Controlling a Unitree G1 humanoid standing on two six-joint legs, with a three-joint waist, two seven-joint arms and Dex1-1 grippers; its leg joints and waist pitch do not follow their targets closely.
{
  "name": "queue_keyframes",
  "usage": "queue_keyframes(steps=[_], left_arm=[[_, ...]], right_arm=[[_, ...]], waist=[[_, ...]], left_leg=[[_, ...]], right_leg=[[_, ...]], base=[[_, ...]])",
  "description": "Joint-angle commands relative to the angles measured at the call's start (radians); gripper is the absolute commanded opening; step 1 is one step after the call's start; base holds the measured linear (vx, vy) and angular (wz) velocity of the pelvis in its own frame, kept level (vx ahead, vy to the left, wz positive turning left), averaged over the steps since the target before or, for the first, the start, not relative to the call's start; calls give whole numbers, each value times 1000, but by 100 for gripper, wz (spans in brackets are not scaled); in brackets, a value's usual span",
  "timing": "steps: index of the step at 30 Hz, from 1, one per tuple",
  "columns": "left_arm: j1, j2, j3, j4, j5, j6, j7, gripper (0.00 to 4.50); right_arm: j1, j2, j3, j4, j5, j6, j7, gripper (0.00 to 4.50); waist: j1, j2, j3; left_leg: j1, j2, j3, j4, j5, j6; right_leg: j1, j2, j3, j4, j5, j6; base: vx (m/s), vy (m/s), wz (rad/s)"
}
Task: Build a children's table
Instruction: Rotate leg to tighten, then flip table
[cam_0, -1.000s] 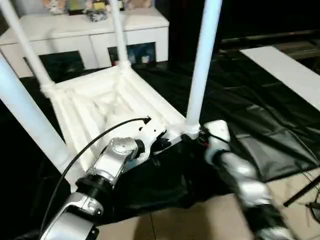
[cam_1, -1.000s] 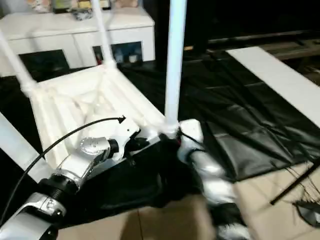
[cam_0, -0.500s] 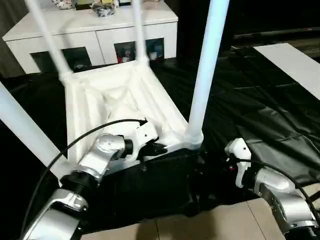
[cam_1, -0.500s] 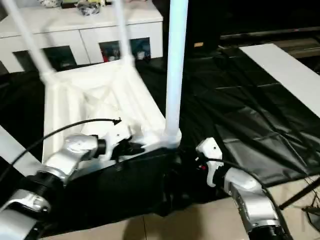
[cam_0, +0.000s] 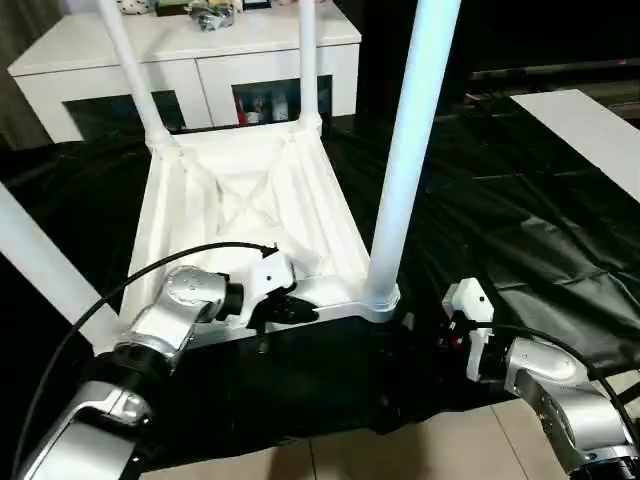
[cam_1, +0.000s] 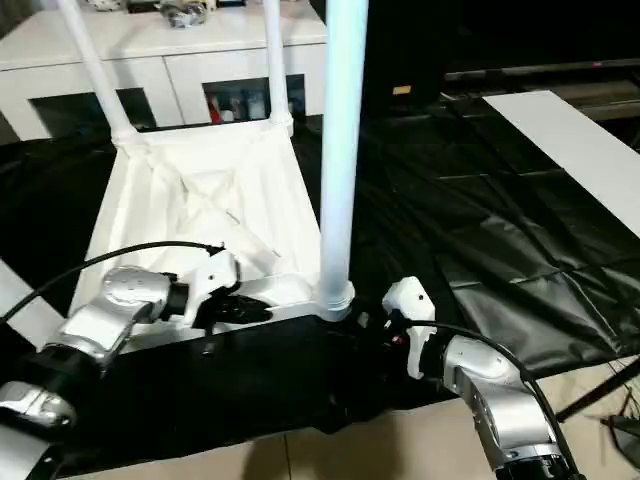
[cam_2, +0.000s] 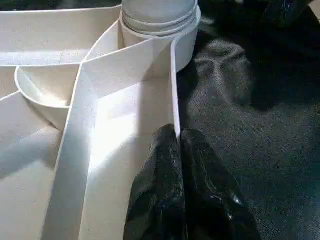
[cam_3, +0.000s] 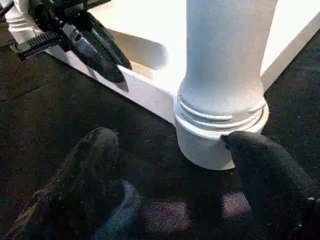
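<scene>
Left hand (cam_2: 180, 145) pinches the tabletop (cam_0: 240, 200) rim; right hand (cam_3: 170, 150) gapes beside 1 leg (cam_0: 410, 150).

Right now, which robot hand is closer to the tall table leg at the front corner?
Right. The right gripper is open beside the base of the front leg, one finger touching its socket. The left gripper is shut on the tabletop rim, further along that edge.

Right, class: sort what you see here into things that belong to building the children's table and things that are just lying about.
Belongs to the job:
tabletop, lying upside down
near right leg, standing in its socket
far legs
left gripper, shut on the tabletop's rim

Just lying about:
white cabinet
flat white board
black sheet
</scene>
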Motion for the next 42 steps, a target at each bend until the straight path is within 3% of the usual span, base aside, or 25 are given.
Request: queue_keyframes(steps=[1,3,4,7,9,10,11,12,14,15,16,17,18,19,20,24,26,29,30,31,32,35,36,42], left_arm=[[30,2,-15,-24,-14,-4,-28,44],[37,4,8,-44,-45,-2,-43,58],[48,11,23,-79,-68,7,-53,62],[79,26,55,-167,-120,32,-71,89],[98,30,75,-215,-146,48,-67,101],[120,32,99,-268,-173,63,-54,104],[163,21,146,-361,-223,91,-9,111],[163,21,146,-361,-223,91,-9,122],[236,-5,200,-478,-277,142,75,140],[293,-29,229,-538,-291,162,145,145],[332,-45,248,-573,-297,170,192,145],[390,-84,274,-611,-277,153,281,165],[390,-84,274,-611,-277,153,281,165],[478,-145,309,-662,-244,137,409,178],[478,-145,309,-662,-244,137,409,181],[716,-295,388,-764,-124,-7,664,209],[780,-339,415,-815,-132,-52,710,209],[877,-389,446,-879,-82,-141,784,209],[896,-397,448,-895,-68,-161,802,241],[911,-411,457,-914,-59,-183,821,246],[928,-427,465,-945,-32,-208,863,245],[950,-441,468,-992,36,-233,934,265],[956,-450,477,-1020,54,-237,964,290],[962,-457,528,-1112,92,-243,1021,319]], right_arm=[[-11,9,8,-39,20,6,0,382],[-10,13,9,-46,22,7,-8,382],[-7,16,10,-52,23,8,-12,382],[-1,27,9,-56,23,4,-20,382],[4,33,10,-60,20,0,-25,382],[10,38,12,-68,19,-2,-31,382],[24,48,16,-98,23,3,-41,382],[24,48,16,-98,23,3,-41,382],[48,58,20,-146,32,13,-55,382],[62,65,25,-167,34,14,-62,382],[72,70,29,-179,33,13,-67,382],[87,78,32,-195,36,15,-76,382],[87,78,32,-195,36,15,-76,382],[111,94,36,-216,38,19,-95,382],[111,94,36,-216,38,19,-95,382],[164,154,40,-230,6,30,-200,382],[176,162,44,-235,1,25,-216,382],[176,189,41,-231,4,13,-245,382],[173,196,41,-229,3,9,-253,382],[168,205,40,-224,10,8,-257,382],[159,223,33,-218,21,9,-270,408],[142,253,20,-210,38,11,-289,415],[131,260,19,-205,39,6,-297,434],[111,274,32,-199,41,-10,-297,450]], waist=[[5,-18,-58],[5,-22,-59],[7,-18,-61],[5,-19,-69],[6,-9,-69],[5,-14,-65],[5,-11,-62],[5,-14,-59],[6,-5,-56],[4,5,-57],[-1,-7,-52],[-2,-1,-53],[-3,-3,-51],[0,5,-52],[-1,2,-49],[0,-5,-47],[3,-5,-49],[7,-11,-41],[7,-11,-39],[6,-26,-37],[8,-31,-36],[9,-23,-35],[7,-25,-34],[13,-31,-34]], left_leg=[[-9,46,-9,-70,-139,94],[-9,46,-8,-69,-131,95],[-7,47,-8,-68,-121,98],[-10,45,-8,-58,-60,115],[-12,46,-8,-54,-38,132],[-14,46,-4,-55,-53,138],[-18,48,-6,-58,-86,128],[-17,50,-4,-61,-121,115],[-12,49,-4,-64,-163,95],[-13,52,-5,-64,-172,85],[-21,53,-6,-68,-182,83],[-19,52,-6,-65,-196,80],[-19,52,-5,-68,-204,78],[-13,52,-5,-69,-231,62],[-17,53,-6,-71,-238,58],[-22,53,-12,-76,-271,45],[-21,55,-13,-77,-270,43],[-19,57,-14,-83,-314,43],[-18,56,-14,-83,-326,39],[-22,53,-14,-84,-338,34],[-18,53,-15,-86,-357,28],[-17,53,-21,-89,-375,16],[-18,54,-21,-90,-383,13],[-13,50,-21,-89,-401,2]], right_leg=[[49,-51,50,-63,-157,-241],[50,-51,50,-59,-143,-246],[49,-51,50,-56,-131,-252],[50,-49,51,-40,-14,-280],[46,-47,49,-33,37,-298],[44,-44,48,-39,13,-299],[48,-49,48,-41,-30,-298],[46,-49,48,-47,-76,-290],[43,-44,49,-52,-137,-271],[45,-46,50,-49,-131,-270],[48,-44,48,-55,-137,-256],[46,-43,49,-57,-161,-242],[46,-43,49,-64,-190,-231],[40,-39,50,-69,-252,-206],[41,-40,49,-74,-260,-198],[39,-37,48,-86,-325,-140],[38,-36,50,-86,-303,-138],[29,-32,57,-93,-334,-131],[27,-32,59,-95,-351,-124],[28,-30,61,-98,-385,-105],[22,-30,66,-100,-425,-85],[19,-31,67,-101,-449,-69],[19,-29,67,-102,-449,-66],[12,-27,71,-103,-442,-56]], base=[[0,0,0],[0,0,0],[0,0,0],[0,0,0],[0,0,0],[0,0,0],[0,0,0],[0,0,0],[0,0,0],[0,0,0],[0,0,0],[0,0,0],[0,0,0],[0,0,0],[0,0,0],[0,0,0],[0,0,0],[0,0,0],[0,0,0],[0,0,0],[0,0,0],[0,0,0],[0,0,0],[0,0,0]])
